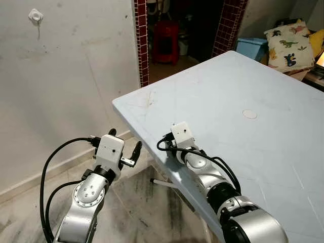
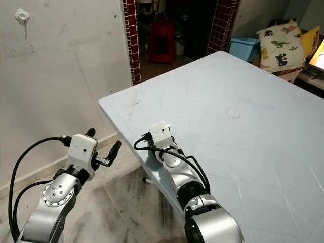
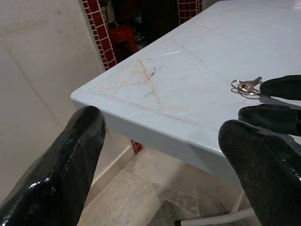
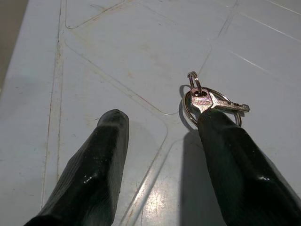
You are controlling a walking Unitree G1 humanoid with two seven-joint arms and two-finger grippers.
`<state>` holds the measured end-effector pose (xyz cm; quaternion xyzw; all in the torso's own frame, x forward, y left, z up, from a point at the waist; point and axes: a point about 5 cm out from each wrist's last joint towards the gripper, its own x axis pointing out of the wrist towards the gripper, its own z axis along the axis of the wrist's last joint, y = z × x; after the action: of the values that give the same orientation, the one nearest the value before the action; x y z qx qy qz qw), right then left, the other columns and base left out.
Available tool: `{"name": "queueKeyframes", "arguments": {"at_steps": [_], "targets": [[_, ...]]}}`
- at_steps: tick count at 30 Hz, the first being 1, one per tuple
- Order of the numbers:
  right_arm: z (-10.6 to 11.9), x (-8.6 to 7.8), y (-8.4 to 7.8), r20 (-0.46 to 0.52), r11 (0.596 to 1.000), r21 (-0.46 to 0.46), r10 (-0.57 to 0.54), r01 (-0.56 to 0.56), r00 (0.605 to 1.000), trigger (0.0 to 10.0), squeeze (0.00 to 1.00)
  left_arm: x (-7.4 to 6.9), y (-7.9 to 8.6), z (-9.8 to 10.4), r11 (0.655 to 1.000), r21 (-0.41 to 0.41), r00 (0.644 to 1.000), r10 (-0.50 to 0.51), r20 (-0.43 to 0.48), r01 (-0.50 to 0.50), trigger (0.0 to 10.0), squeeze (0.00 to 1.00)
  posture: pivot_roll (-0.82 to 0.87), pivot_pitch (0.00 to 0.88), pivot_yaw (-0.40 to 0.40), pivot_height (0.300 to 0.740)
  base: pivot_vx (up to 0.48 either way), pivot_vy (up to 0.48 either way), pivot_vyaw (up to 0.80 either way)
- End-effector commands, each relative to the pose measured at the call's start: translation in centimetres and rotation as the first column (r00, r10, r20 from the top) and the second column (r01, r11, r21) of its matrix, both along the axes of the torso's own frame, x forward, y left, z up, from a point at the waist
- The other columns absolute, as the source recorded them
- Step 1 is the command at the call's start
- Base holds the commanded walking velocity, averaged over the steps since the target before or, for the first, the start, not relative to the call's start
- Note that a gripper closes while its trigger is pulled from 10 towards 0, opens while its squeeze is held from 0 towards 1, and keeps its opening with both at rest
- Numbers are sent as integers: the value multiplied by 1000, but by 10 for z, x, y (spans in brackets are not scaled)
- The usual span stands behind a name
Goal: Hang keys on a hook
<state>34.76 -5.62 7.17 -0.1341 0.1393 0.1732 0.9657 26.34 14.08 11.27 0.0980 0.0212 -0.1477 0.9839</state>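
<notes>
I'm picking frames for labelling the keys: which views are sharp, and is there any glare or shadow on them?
Right wrist view: keys sharp, casting a dark shadow on the table; right claw slightly soft. Left wrist view: keys small, fingers blurred, glossy. Eye views: evenly lit.

A pale blue plastic table [image 1: 263, 152] stands on a worn, stained tile floor [image 1: 147, 202], one corner pointing toward a doorway framed in dark red tiles. Moulded lines divide the tabletop into panels, and brownish scuff marks streak the surface near that corner. A small round cap [image 1: 249, 114] sits flush in the middle of the top. A bunch of keys [image 4: 209, 101] on a metal ring lies flat on the table near the corner edge, with the tip of one black finger [image 4: 235, 160] resting against the ring.
</notes>
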Motion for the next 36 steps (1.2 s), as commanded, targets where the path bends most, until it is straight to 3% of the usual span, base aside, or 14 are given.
{"name": "queueKeyframes", "arguments": {"at_steps": [1,5,14,18,20,24,31,36], "targets": [[-2,-1,2,-11,1000,-21,6,-7,1000,10000,0,0,-1,2,1000,18,1000,-2,10,1,10000,0,98,0,-9,740,0,0,0],[16,8,6,87,1000,15,-14,13,996,10000,0,0,-1,2,1000,18,1000,-5,12,5,10000,0,99,0,-5,740,0,0,0],[19,11,6,86,998,29,-52,49,995,10000,0,-2,2,5,1000,16,1000,-2,20,2,10000,0,121,0,-9,740,0,0,0],[16,15,-9,28,993,19,-121,121,992,10000,0,-5,3,7,1000,-5,1000,-8,17,8,10000,0,132,0,-9,740,0,0,0],[18,19,-19,37,991,-35,-129,130,991,10000,0,-8,4,7,1000,0,1000,-11,16,11,10000,0,137,0,-9,740,0,0,0],[21,23,-29,28,988,-41,-146,147,989,10000,0,-15,7,3,1000,6,1000,-10,0,10,10000,0,138,0,-11,740,0,0,0],[8,16,-29,-59,987,36,-154,156,986,10000,0,-19,4,4,1000,1,1000,-8,-7,8,10000,0,157,0,-14,740,0,0,0],[2,11,-24,-54,992,13,-128,129,990,10000,0,-20,7,5,1000,6,1000,-4,-9,4,10000,0,163,0,-9,740,0,0,0]]}}
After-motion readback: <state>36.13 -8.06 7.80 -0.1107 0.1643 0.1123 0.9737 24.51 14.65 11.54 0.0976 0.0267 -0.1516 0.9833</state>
